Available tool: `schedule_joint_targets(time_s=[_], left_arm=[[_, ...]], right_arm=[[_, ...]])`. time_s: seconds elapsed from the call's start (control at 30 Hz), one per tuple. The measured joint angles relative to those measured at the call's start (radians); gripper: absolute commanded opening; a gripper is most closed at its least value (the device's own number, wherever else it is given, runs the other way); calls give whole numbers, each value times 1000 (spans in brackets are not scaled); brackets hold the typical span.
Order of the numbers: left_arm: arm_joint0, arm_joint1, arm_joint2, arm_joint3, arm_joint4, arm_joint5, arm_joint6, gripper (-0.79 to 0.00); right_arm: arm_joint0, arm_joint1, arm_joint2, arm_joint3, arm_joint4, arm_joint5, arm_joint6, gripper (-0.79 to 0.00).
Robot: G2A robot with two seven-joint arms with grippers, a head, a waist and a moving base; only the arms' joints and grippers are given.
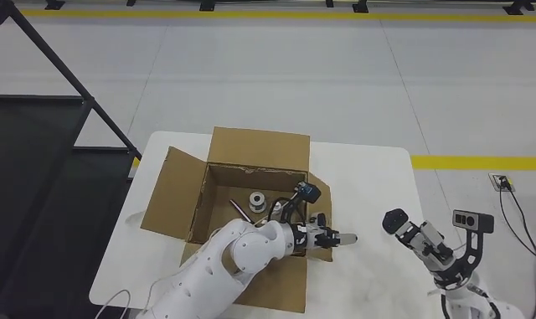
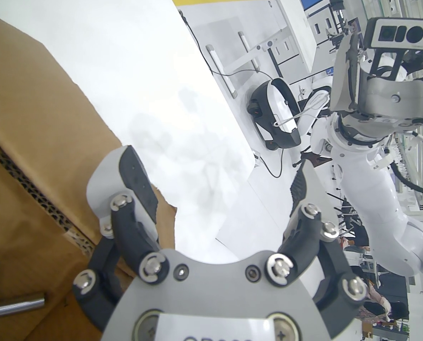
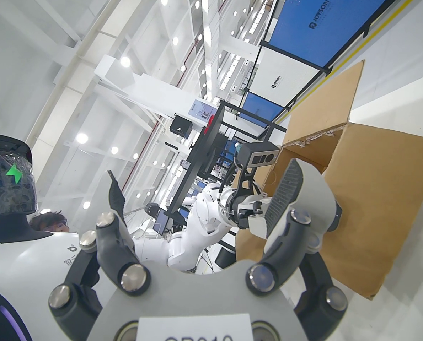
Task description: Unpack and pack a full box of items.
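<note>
An open cardboard box (image 1: 251, 181) stands on the white table (image 1: 368, 177) with its flaps spread. Inside lie a round metal part (image 1: 258, 201) and a thin metal rod (image 1: 239, 210); the rod's end (image 2: 14, 307) also shows in the left wrist view. My left gripper (image 1: 337, 238) reaches across the box's right flap (image 2: 37, 108), open and empty (image 2: 218, 182) over the bare tabletop. My right gripper (image 1: 394, 221) hangs above the table's right part, apart from the box. It is open (image 3: 202, 193) with nothing between its fingers, and it faces the box (image 3: 375, 186).
A black metal rack (image 1: 50, 193) stands left of the table. The tabletop to the right of the box is bare up to its right edge (image 1: 412, 202). A yellow floor line (image 1: 473, 162) runs beyond that edge.
</note>
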State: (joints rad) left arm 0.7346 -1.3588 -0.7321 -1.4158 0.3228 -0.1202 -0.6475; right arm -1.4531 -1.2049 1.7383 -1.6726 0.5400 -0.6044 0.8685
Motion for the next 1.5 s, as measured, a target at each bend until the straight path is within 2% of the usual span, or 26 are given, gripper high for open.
schedule_joint_targets(time_s=[0.2, 0.4, 0.57, 0.7, 0.83, 0.97, 1.03, 1.4, 1.5], left_arm=[[39, 16, -75, -75, -62, -20, -38, 0], [104, 46, -206, -204, -143, -25, -93, 0], [192, 82, -376, -335, -212, -11, -154, 0], [282, 108, -527, -444, -198, 3, -138, 0], [406, 131, -699, -561, -215, 16, -121, 0], [520, 144, -843, -631, -303, 6, -131, 0], [532, 145, -864, -634, -336, 2, -135, 0], [528, 145, -853, -633, -312, 3, -135, 0], [534, 144, -853, -627, -319, 12, -111, 0]], right_arm=[[20, 0, 0, 9, 59, 60, -60, 0], [46, 3, -11, -14, 40, 80, -77, 0], [77, 2, -48, -59, -53, 64, -107, 0], [117, 2, -97, -99, -150, 70, -106, 0], [179, 1, -174, -128, -258, 104, -111, 0], [223, -1, -234, -134, -321, 142, -95, 0], [222, 0, -231, -134, -320, 142, -95, 0], [222, 0, -232, -136, -321, 143, -97, 0], [245, -2, -276, -163, -412, 198, -114, 0]])
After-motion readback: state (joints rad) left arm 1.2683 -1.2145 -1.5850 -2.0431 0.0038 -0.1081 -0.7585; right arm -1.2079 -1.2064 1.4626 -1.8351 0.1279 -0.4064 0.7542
